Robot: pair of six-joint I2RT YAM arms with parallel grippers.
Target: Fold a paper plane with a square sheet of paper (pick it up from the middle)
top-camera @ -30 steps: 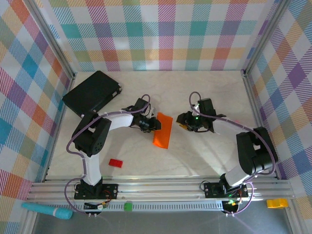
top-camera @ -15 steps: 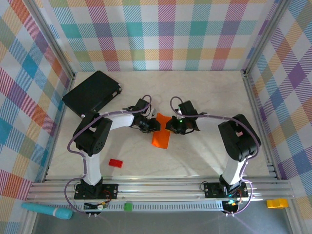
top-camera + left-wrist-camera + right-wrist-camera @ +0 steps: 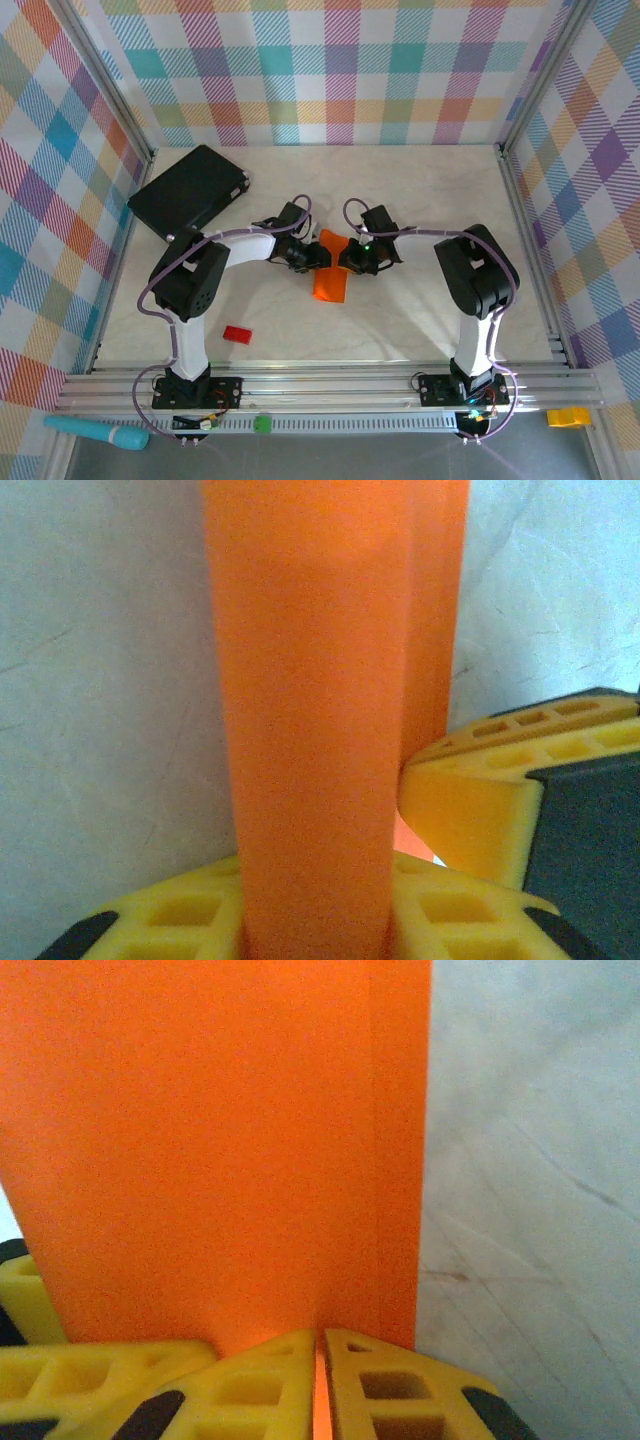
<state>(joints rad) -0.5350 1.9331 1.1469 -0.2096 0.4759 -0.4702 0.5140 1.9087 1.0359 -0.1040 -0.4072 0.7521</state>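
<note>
Lit brightly and evenly from overhead in the top view, and sharp from near to far. Only short, soft shadows on the pale table (image 3: 420, 320) beneath the arms. Much softer up close at both wrists: paper (image 3: 310, 680) rendered as a grainy, saturated orange blur, slightly darker on the right where one layer shades another. Yellow fingers (image 3: 270, 1352) out of focus along the near edge, with the table behind tinged bluish-grey.

Orange paper (image 3: 329, 287), black case (image 3: 188, 190), red block (image 3: 237, 334), rainbow-plaid walls (image 3: 330, 70).
</note>
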